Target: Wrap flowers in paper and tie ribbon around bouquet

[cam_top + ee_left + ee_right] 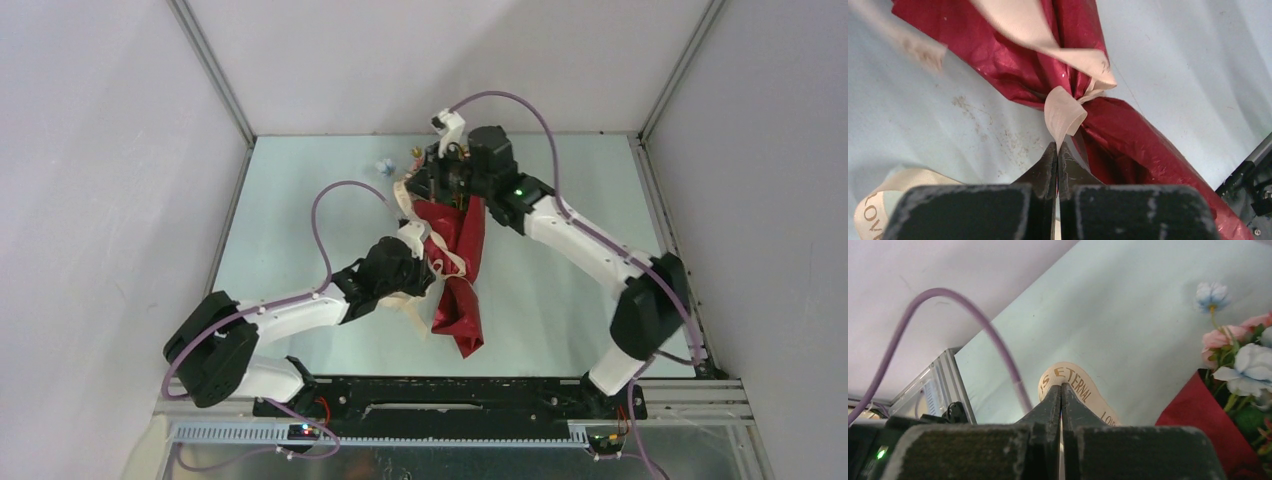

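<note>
Nearest, the left pincer [1058, 148] is pressed together on a loop of the flat cream-beige ribbon [1064, 111], where it cinches the red wrapping paper [1133, 140] lying on the pale bench [570, 305]; farther off, the right pincer [1061, 389] is clamped on a printed stretch of that ribbon, beside the pink and pale blue artificial flowers [1243, 357]. The tying seems in hand, and next the right pincer lets go of its stretch. Whether a true knot exists I cannot see; the stems are hidden.

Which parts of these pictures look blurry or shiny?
Left wrist view: the ribbon is sharp at the knot, but its upper-left strand is smeared; the red paper shows small glossy highlights. Right wrist view: the flowers at the right edge look soft. Top view: even light, faint shadows on the table.
</note>
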Robot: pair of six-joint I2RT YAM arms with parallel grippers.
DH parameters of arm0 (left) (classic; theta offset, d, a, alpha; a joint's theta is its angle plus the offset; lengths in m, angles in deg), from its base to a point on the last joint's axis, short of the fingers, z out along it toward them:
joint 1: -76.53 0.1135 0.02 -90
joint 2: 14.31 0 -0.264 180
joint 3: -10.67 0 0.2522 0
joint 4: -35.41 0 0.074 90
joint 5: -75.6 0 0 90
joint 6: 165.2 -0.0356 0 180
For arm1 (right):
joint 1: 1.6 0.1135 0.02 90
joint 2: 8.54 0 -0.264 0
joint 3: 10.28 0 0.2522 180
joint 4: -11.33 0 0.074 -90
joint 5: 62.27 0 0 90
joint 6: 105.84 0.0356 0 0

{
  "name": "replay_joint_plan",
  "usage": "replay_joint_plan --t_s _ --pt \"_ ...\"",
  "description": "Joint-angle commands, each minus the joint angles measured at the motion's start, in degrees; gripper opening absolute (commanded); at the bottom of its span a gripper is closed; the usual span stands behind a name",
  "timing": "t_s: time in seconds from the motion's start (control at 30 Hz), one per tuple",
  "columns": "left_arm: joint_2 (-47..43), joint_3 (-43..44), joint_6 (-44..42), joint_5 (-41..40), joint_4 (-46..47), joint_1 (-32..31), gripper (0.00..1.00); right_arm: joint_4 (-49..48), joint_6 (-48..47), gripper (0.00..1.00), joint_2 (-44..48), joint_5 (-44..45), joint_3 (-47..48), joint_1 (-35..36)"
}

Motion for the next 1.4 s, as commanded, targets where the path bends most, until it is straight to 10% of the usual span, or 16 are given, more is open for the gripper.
replay_joint_plan --t_s 0.0,0.17,0.47,0.83,1.37 --pt "-2.89 -0.17 -0.02 -3.52 5.5 -1.15 0.0 10.12 1.72 0.0 -8.11 2.75 11.88 1.75" --pt "-3.79 -1.0 0.25 -6.86 4.97 -1.9 0.0 23.32 -0.6 0.05 -16.67 5.48 19.89 2.15" --pt "-4.18 0.41 -3.02 -7.62 3.35 -2.07 0.0 34.14 -10.82 0.57 -14.62 0.99 22.79 1.35" --pt "-2.61 3.06 -15.38 -2.38 1.96 -2.02 0.0 20.46 -25.14 0.65 4.28 -29.61 -8.26 -10.51" --pt "-1.7 10.05 -38.62 -3.96 -0.92 -2.69 0.0 24.32 -50.4 0.68 -4.12 -39.42 -9.14 -12.44"
